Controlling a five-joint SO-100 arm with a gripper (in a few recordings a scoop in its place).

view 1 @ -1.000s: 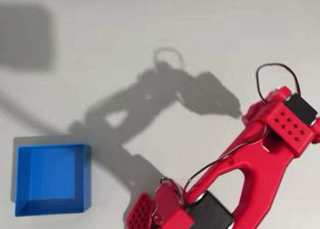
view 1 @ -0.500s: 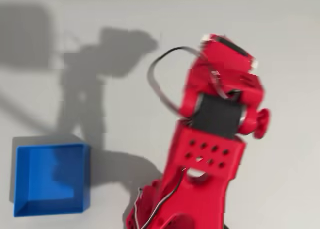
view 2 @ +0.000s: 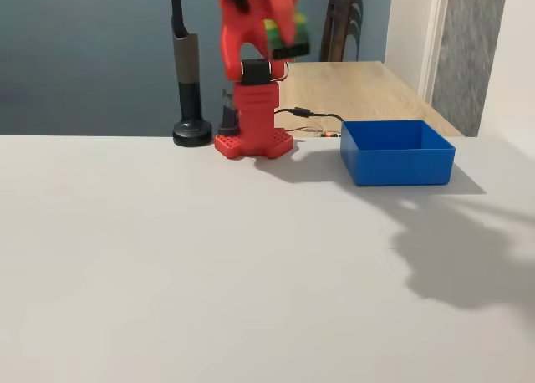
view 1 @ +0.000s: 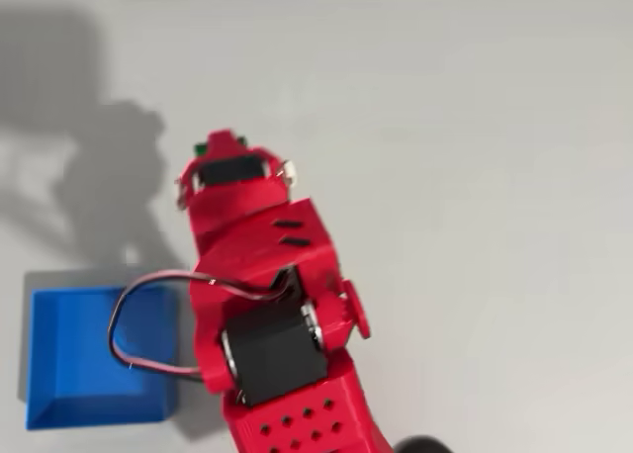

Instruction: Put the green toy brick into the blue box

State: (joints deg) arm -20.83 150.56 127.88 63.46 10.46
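In the fixed view the pale tabletop (view 2: 167, 274) takes up the near ground, with a broad shadow toward four o'clock. Farther back, at about two o'clock, sits the blue box (view 2: 397, 153), open side up, its walls low. Just beside it at its nine o'clock stands the red arm (view 2: 251, 107) on its base, with a black cable running from the base toward the box. High on the arm, well above the tabletop, the hand (view 2: 280, 32) pinches the green toy brick (view 2: 284, 33); this view shows lime green with a darker band below, somewhat blurred. Behind the arm stand a dark post on a round foot (view 2: 188, 90) and, farther off, a wooden table (view 2: 359, 86) with a chair (view 2: 344, 36).

The overhead view shows the arm (view 1: 267, 305) from above, reaching toward twelve o'clock, its hand (view 1: 226, 146) hiding nearly all of the brick (view 1: 202, 148); only a green sliver peeks out at the hand's ten o'clock. The box (view 1: 89, 359) lies at eight o'clock, its right side crossed by the arm's looping wire. The brick is up and to the right of the box here, not over it.
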